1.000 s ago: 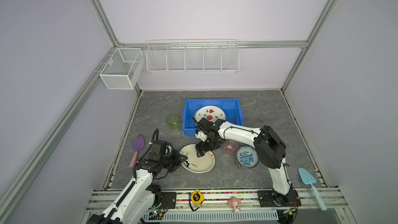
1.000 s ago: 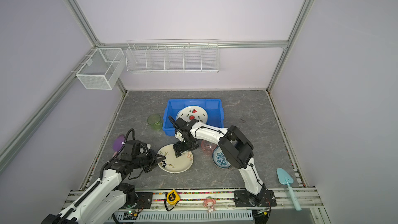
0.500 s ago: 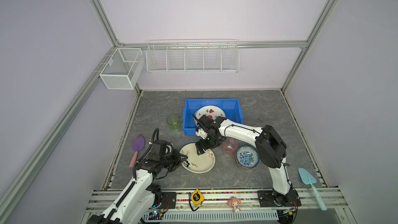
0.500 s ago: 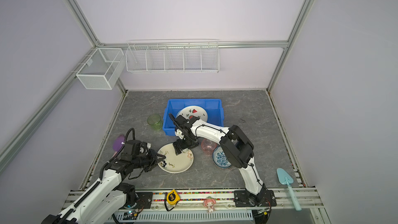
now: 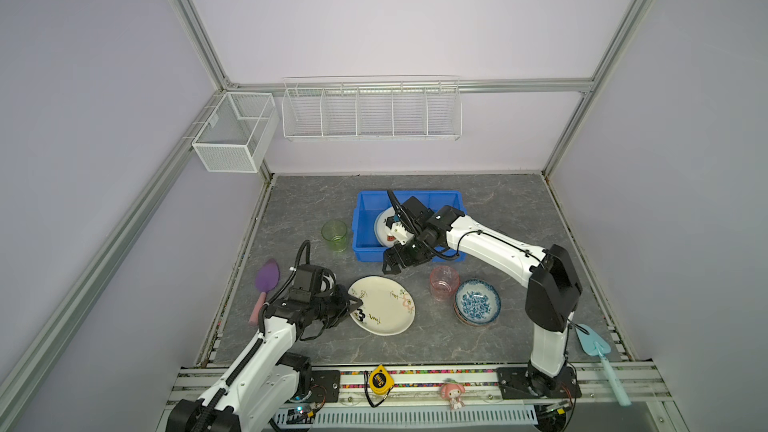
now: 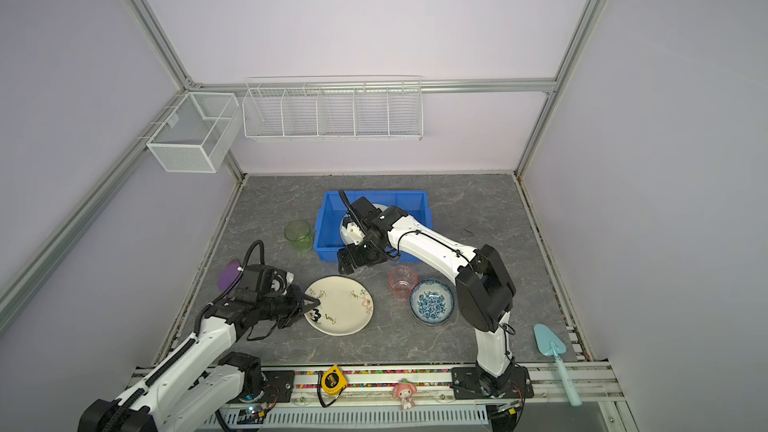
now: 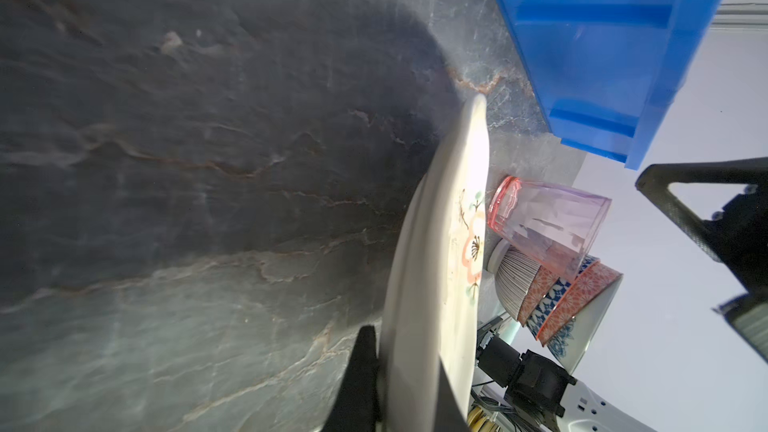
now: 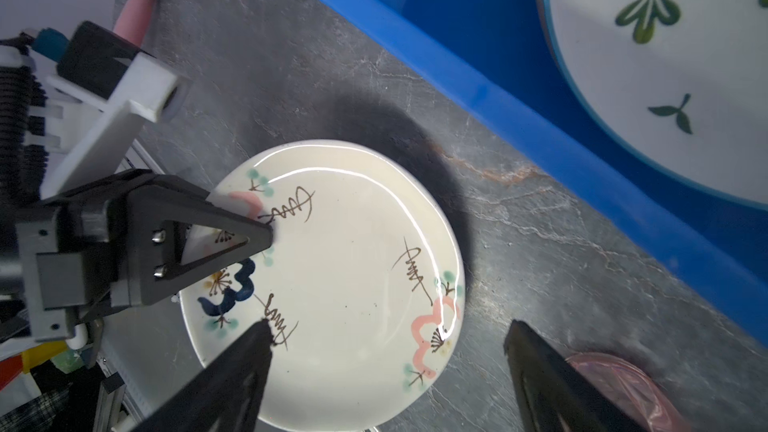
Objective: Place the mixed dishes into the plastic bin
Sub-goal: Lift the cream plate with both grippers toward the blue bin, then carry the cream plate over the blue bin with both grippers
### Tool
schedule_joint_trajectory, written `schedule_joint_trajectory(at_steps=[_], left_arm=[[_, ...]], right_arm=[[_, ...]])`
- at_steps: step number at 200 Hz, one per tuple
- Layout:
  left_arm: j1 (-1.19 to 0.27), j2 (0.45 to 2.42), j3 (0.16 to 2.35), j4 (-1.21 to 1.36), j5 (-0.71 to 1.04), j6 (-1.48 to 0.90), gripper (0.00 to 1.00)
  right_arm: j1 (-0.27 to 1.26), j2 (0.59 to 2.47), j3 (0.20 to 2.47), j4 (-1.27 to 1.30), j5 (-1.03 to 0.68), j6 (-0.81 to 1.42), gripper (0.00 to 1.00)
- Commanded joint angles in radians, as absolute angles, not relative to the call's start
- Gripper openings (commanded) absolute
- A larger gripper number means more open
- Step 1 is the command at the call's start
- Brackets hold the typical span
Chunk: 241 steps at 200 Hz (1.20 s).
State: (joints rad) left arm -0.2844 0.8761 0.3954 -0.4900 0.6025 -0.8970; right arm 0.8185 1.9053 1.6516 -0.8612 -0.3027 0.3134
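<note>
Left arm (image 5: 266,351), lower left, and right arm (image 5: 494,245), centre right in both top views: white link shells, black joints, black cable looped at each wrist. Left gripper (image 5: 356,303): fingers (image 8: 133,251) black, triangular, open-framed, fastened by two silver screws; white camera bracket (image 8: 141,89) mounted behind.

Cream plate (image 8: 353,251): glossy glazed ceramic (bright highlights along the rim)
Plastic bin (image 8: 478,81): smooth blue plastic, slight sheen
Pink cup (image 7: 548,222): translucent, faceted plastic
Tabletop (image 7: 208,160): matt, stone-veined grey
</note>
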Motion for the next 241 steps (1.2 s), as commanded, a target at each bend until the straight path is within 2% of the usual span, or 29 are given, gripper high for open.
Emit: schedule_joint_trajectory(at_steps=[1, 97, 178, 241], left_arm=[[-0.276, 0.857, 0.471, -0.459, 0.659, -0.879, 0.00], [-0.186, 0.782, 0.580, -0.378, 0.847, -0.882, 0.00], [-0.185, 0.934, 0.670, -0.017, 0.888, -1.021, 0.00], [-0.186, 1.045, 0.763, 0.009, 0.920, -0.985, 0.00]], right_arm=[[0.797, 1.853, 1.652, -0.882, -0.380, 0.298, 0.90], [0.672, 1.729, 1.563, -0.810, -0.647, 0.378, 0.89], [0.536, 1.619, 1.447, -0.755, -0.748, 0.452, 0.90], [0.515, 1.597, 1.388, -0.610, -0.813, 0.523, 0.98]])
